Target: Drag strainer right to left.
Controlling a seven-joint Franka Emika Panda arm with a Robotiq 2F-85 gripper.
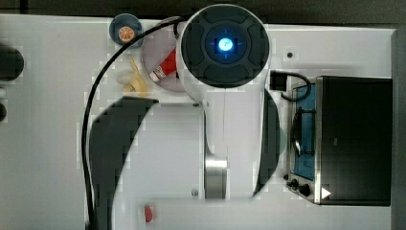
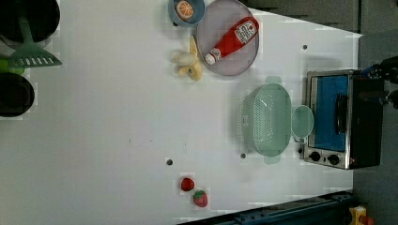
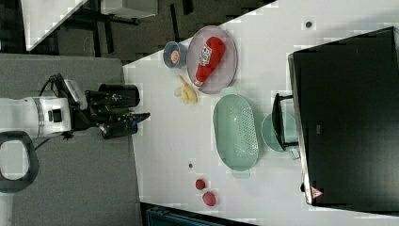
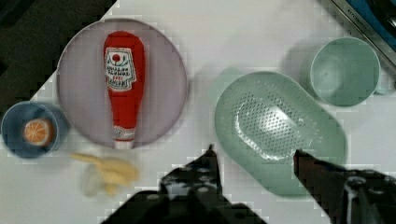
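White surface [image 2: 117, 117]; my fingers [image 4: 254, 156] hang spread, grasping nothing; the strainer [image 2: 267, 119], right of centre in the left view, sits untouched; next I descend onto its rim.

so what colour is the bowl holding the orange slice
Blue bowl, seen best in the wrist view, beside the grey plate.

Top view looks straight down; left and right views — higher, wider — share the table [image 2: 117, 117].

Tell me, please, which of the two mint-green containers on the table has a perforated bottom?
The strainer, the larger oval basket with a dotted centre and end tabs. The cup beside it, next to the toaster oven, is round, smaller and solid.
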